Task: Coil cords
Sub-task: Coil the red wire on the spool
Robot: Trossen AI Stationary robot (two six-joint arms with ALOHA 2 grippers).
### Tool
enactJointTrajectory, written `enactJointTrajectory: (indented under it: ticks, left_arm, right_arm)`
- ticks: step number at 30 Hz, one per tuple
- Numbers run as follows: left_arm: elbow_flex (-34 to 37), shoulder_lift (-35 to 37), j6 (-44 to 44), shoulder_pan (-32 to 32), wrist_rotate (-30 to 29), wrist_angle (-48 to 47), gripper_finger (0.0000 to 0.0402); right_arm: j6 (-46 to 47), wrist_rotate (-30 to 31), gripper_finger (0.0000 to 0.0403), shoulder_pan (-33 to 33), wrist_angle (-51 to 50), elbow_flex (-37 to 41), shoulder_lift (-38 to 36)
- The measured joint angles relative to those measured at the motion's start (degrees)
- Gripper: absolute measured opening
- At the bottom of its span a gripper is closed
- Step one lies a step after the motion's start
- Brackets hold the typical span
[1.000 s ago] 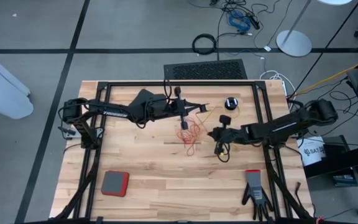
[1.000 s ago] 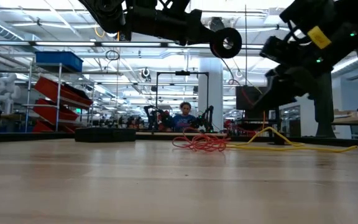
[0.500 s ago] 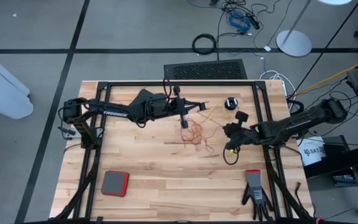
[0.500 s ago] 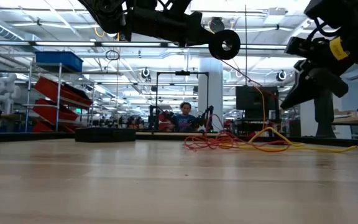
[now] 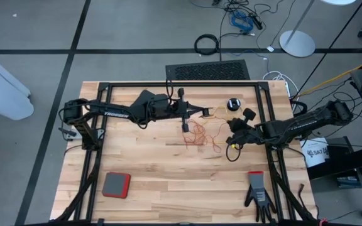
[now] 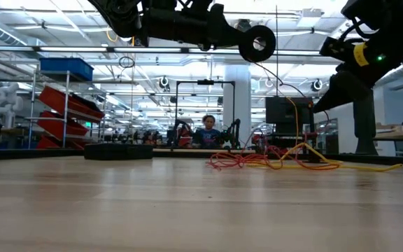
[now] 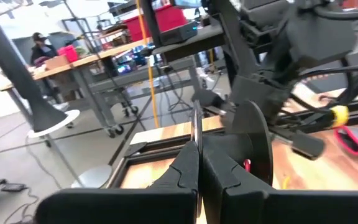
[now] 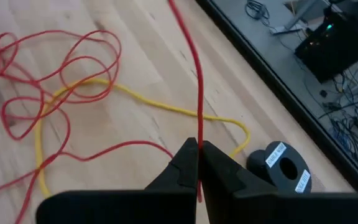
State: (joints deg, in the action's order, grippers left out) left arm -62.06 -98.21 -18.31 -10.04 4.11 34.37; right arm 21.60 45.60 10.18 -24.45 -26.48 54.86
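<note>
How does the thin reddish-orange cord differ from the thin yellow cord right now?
The reddish-orange cord is pinched in the shut right tool and rises off the wooden table; the yellow cord lies flat, untouched. The reddish-orange cord sprawls in loose loops; the yellow cord makes a few long bends. Both are thin and cross each other.

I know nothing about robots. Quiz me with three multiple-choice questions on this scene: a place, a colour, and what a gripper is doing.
1. The labelled small round black reel lies: A on the wooden table; B on the floor; C on a shelf.
2. The thin wiry cord in the right gripper is: A yellow; B reddish-orange; C blue.
3. The left gripper is: A open; B shut on another black reel; C resting flat.
A, wood lies under it. B, shut fingers pinch it. B, the disc sits between its fingers.
</note>
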Motion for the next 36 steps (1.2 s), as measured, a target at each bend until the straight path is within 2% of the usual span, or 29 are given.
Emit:
enactJointTrajectory:
  ticks: [7, 15, 28, 33, 36]
  left_arm:
    - [0.0, 0.0, 0.0, 0.0, 0.4, -4.8, 0.0000]
    - [0.0, 0.0, -1.6, 0.0, -0.3, -9.0, 0.0000]
    - [0.0, 0.0, -1.7, -0.1, -0.3, -11.1, 0.0000]
    - [0.0, 0.0, -3.0, -0.1, -4.2, -11.5, 0.0000]
    - [0.0, 0.0, -3.6, -0.1, -4.5, -11.6, 0.0000]
  right_arm:
    - [1.2, 4.0, 0.0000, -0.1, 2.0, 0.0, -3.1]
    - [-6.0, 3.7, 0.0000, 0.1, 11.8, 0.0, -6.8]
    - [-16.2, 0.4, 0.0000, 0.1, 28.8, 0.0, -6.7]
    - [-18.6, -2.7, 0.0000, 0.1, 35.1, 0.0, -6.2]
    - [-19.6, -4.0, 0.0000, 0.1, 38.0, 0.0, -5.1]
